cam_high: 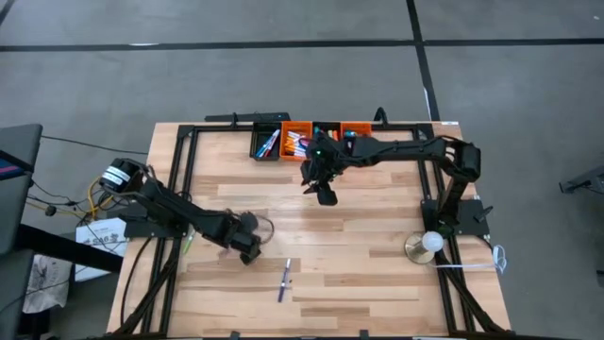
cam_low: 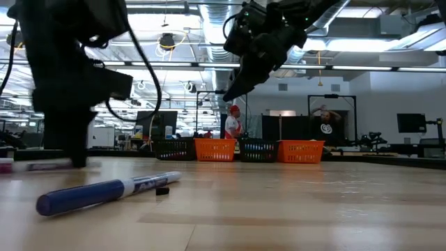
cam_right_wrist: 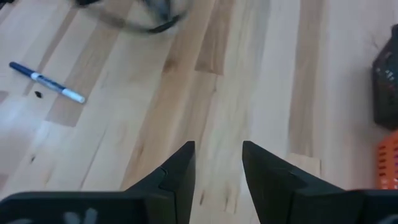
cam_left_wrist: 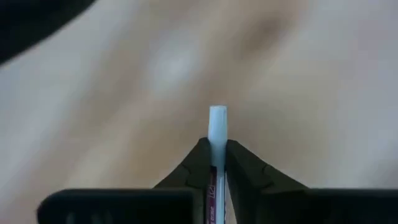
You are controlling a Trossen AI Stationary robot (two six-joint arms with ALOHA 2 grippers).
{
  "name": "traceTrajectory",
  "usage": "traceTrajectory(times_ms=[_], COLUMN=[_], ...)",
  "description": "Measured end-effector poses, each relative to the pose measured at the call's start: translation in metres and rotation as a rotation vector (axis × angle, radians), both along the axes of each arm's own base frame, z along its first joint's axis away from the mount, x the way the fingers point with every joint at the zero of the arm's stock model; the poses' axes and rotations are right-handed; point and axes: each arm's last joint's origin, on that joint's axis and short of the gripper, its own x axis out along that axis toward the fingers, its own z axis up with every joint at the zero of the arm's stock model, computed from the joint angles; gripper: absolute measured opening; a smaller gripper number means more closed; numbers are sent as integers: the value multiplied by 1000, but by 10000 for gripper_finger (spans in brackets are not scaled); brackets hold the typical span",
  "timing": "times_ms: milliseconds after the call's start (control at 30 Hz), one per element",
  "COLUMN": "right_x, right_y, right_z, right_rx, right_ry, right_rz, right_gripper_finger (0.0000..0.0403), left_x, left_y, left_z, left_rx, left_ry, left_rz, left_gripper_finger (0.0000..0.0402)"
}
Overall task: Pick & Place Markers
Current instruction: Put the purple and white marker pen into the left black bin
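My two arms matte black and jointed, thin black cables looping along the links, my left gripper (cam_left_wrist: pixel 217 171) with wedge-shaped black fingers, my right gripper (cam_right_wrist: pixel 217 163) with flat angular black fingers, small green light near my right wrist

Overhead, table-level and wrist views share the table (cam_high: pixel 377 255).

Wooden table (cam_high: pixel 377 283) with black frame rails. Orange and black bins (cam_high: pixel 297 142) along far edge. White round lamp (cam_high: pixel 431 242) near right edge
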Motion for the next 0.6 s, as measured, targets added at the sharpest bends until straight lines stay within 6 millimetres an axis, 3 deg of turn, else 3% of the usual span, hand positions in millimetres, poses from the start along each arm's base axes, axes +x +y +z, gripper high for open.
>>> traceTrajectory(times_ms=[200,433,600], right_x=[-4,-16,-18], right_y=[-6,-17,-20], right_z=[9,32,42], right_rx=[-20,-44,-67], right_ry=[-31,-96,-162], right_rz=[-8,-37,-48], right_gripper_finger=[116,116,116], left_x=[-2,4,21], left_y=[17,64,99], left_z=[35,69,91], left_rx=[113,268,405], left_ry=[-176,-330,-488], left_rz=[22,55,16], left_gripper_finger=[22,27,27])
